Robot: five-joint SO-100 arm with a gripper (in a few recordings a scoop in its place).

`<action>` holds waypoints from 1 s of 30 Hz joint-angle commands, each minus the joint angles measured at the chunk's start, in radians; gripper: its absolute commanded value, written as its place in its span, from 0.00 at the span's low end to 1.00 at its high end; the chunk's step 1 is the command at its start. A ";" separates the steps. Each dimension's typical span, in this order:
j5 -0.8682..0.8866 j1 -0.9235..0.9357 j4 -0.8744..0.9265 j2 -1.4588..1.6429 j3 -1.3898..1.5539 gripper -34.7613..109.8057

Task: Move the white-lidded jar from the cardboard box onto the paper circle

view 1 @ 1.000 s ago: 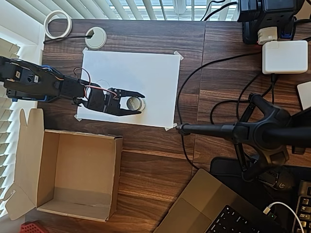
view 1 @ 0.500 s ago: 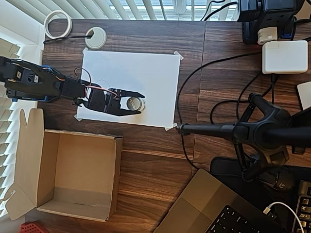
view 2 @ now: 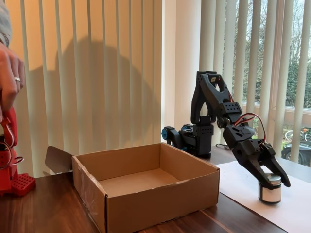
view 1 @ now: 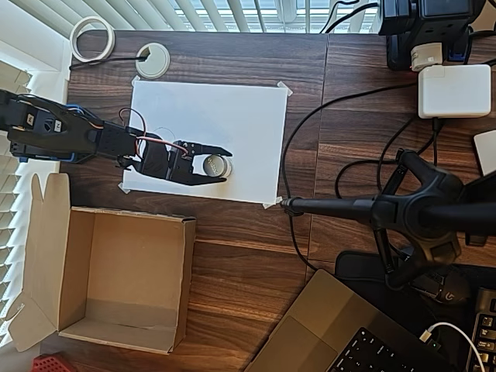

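Note:
The white-lidded jar (view 1: 214, 165) stands upright on the white sheet (view 1: 232, 116), near the sheet's front edge in the overhead view. My gripper (view 1: 220, 166) reaches in from the left, with one black finger on each side of the jar, close against it. In the fixed view the jar (view 2: 270, 190) rests on the sheet with my gripper (view 2: 275, 178) down over its lid. The cardboard box (view 1: 81, 256) lies open and empty, below and left of the sheet; in the fixed view the box (view 2: 146, 196) is in the foreground. The paper circle is faint but can be made out.
A black camera stand (view 1: 364, 208) reaches in from the right, ending just off the sheet's corner, with cables curling around it. A white desk grommet (view 1: 153, 60) and a tape roll (view 1: 93, 37) lie at the back left. A laptop (view 1: 341, 333) sits at the front right.

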 commanded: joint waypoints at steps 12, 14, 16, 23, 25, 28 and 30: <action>0.083 -0.006 -0.135 0.158 0.000 0.50; 0.149 -0.011 -0.153 0.219 0.012 0.50; 0.244 -0.020 -0.155 0.305 0.040 0.50; 0.792 -0.106 -0.132 0.719 0.388 0.47; 0.911 -0.146 -0.132 0.853 0.561 0.47; 1.055 -0.209 -0.038 1.109 0.792 0.45; 1.169 -0.238 0.225 1.269 0.796 0.45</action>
